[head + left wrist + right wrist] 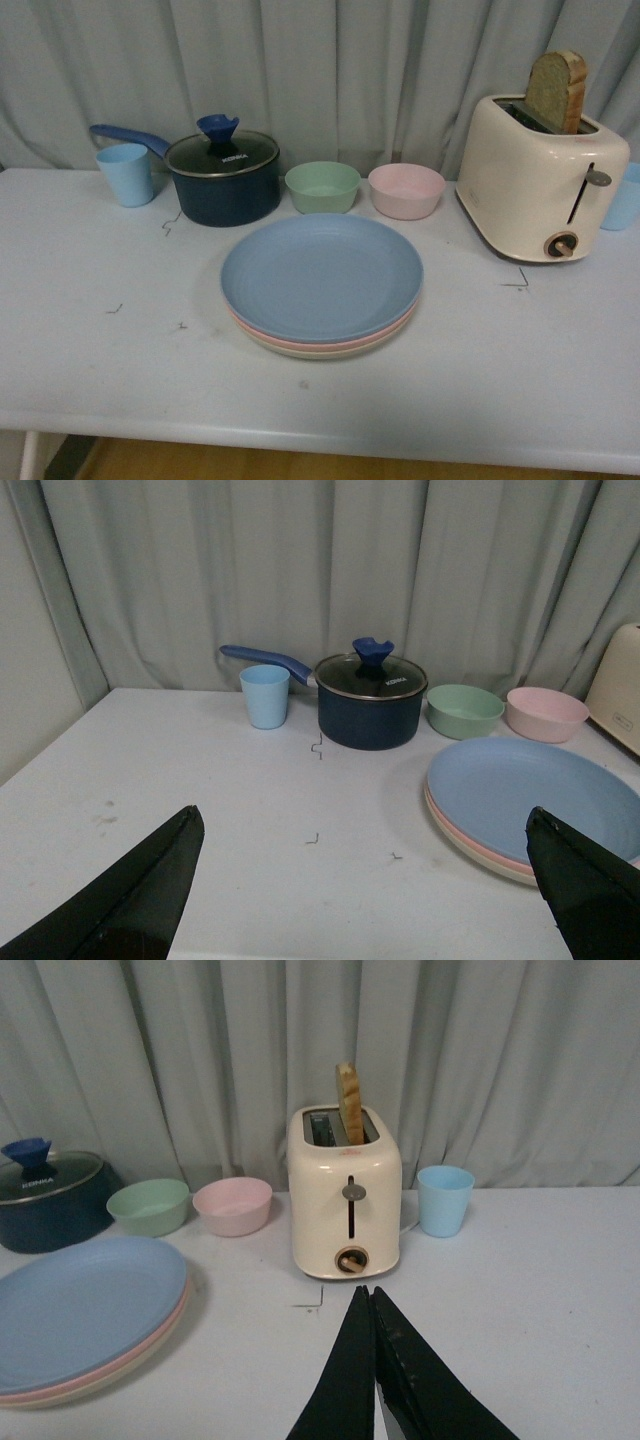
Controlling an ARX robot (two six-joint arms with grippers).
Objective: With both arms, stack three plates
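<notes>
Plates stacked mid-bench (90,350): blue plate (320,275) on top, pink plate (300,342) and cream plate (330,352) showing only as rim slivers beneath. Neither arm appears in front view. Left hand (365,880) spread wide, empty, finger bases cut off by frame. Right hand (372,1305) pinched closed on nothing, well back from the toaster (345,1195).

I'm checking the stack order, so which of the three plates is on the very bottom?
The cream plate is at the bottom, touching the table. The pink plate lies on it, and the blue plate is on top.
</notes>
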